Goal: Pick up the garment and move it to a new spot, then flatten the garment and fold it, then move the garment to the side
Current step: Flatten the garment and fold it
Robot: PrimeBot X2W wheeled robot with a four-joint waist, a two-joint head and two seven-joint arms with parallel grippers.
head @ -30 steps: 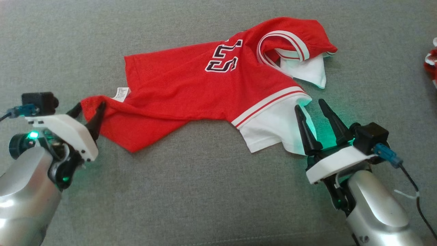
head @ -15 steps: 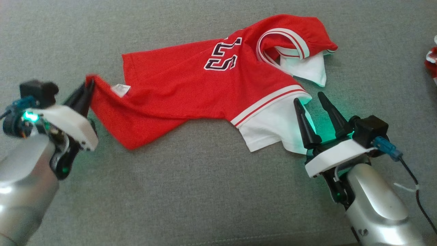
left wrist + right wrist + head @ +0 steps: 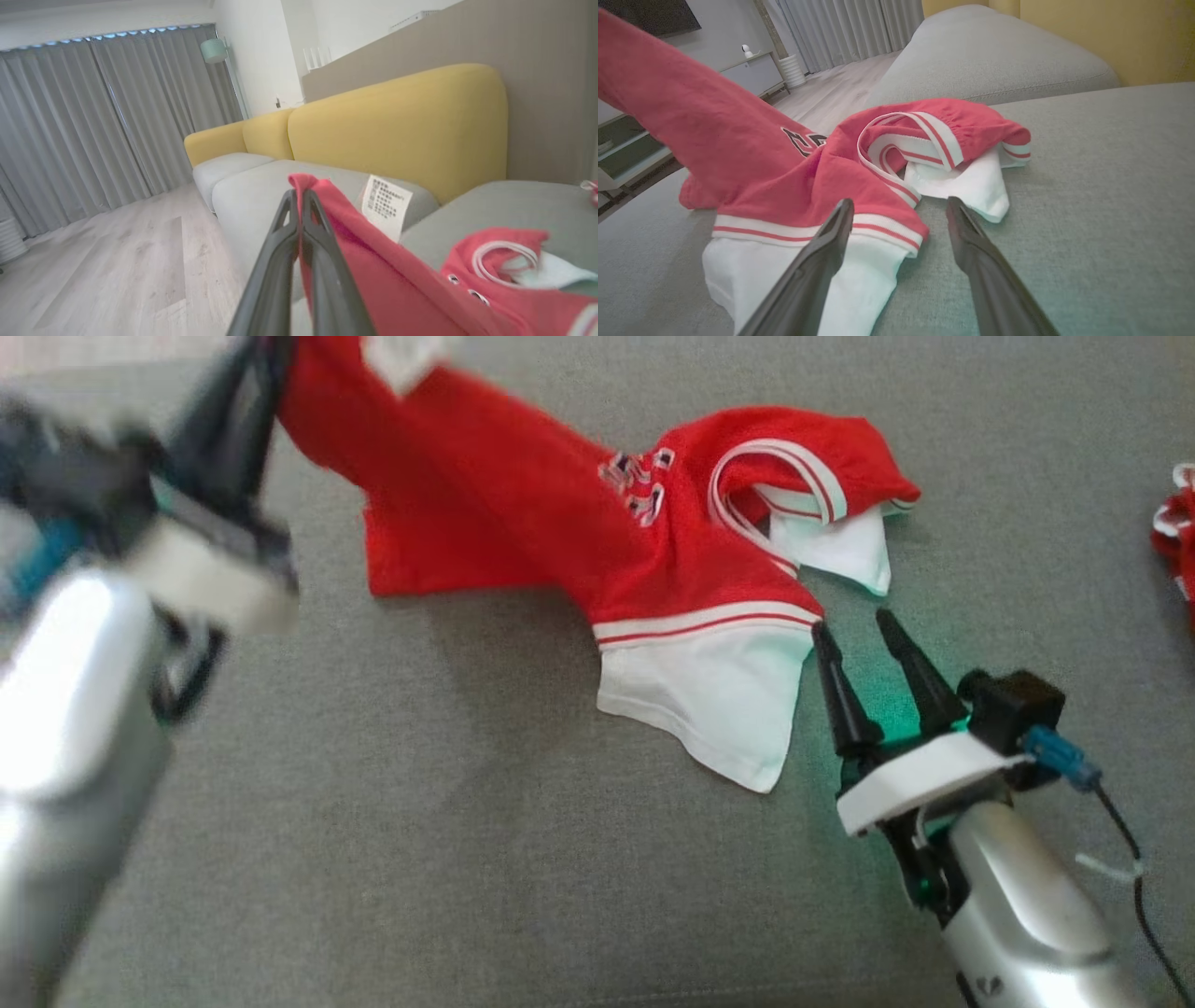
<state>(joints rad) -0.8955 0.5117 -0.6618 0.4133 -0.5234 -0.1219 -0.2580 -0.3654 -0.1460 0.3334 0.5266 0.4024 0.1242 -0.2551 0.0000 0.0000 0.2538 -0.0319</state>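
- Head view: left gripper [image 3: 261, 364] pinching garment [image 3: 523, 523] by a red hem corner, above the far left edge of the sofa seat [image 3: 467, 821]; collar end mid-seat. Right gripper [image 3: 851, 623] spread, empty, just beside white sleeve [image 3: 709, 700].
- Left wrist view: fingers [image 3: 273, 261] pressed on a thin fold near care label [image 3: 387, 205]; likely risk, cloth slipping out under its own drag.
- Right wrist view: one finger [image 3: 810, 275] over the sleeve; likely risk, snagging, bunching.

Premises: a domestic living room. Evidence: a long upholstered sofa with grey seat cushions and mustard-yellow backrests [image 3: 397, 126]; pleated grey floor-length curtains [image 3: 93, 121] beyond the sofa's far end; pale wood-plank flooring [image 3: 117, 261] beside the sofa; a mint-shaded floor lamp [image 3: 215, 50] behind it; a low grey cabinet [image 3: 752, 72] across from it.
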